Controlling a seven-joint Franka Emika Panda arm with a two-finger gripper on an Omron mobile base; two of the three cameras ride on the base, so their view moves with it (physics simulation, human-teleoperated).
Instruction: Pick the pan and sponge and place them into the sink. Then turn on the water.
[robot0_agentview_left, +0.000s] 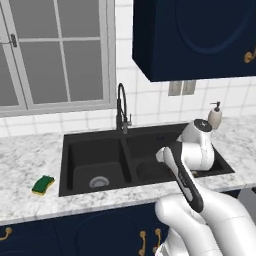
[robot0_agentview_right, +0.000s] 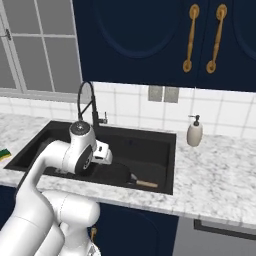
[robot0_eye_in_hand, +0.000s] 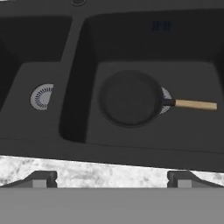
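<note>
The arm bends over the right basin of the sink (robot0_agentview_left: 70, 150), hand pointing down, its gripper (robot0_eye_in_hand: 112, 178) above the near rim with jaws wide apart and empty. The pan (robot0_eye_in_hand: 130, 99) lies flat in the right basin, handle pointing right. The sponge (robot0_agentview_left: 43, 184) rests on the counter (robot0_agentview_left: 25, 155) left of the sink.

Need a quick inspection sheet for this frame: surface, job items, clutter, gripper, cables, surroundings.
Surface: marble counter around a black two-basin sink.
Job's things: pan lies flat in the right basin, partly over the drain, handle toward the right wall; sponge on the counter left of the sink; faucet shows no water.
Clutter: soap dispenser on the counter right of the sink.
Grippers: gripper open, empty, above the sink's front edge.
Cables: nothing seen.
Surroundings: window, tiled wall, navy cabinets.
</note>
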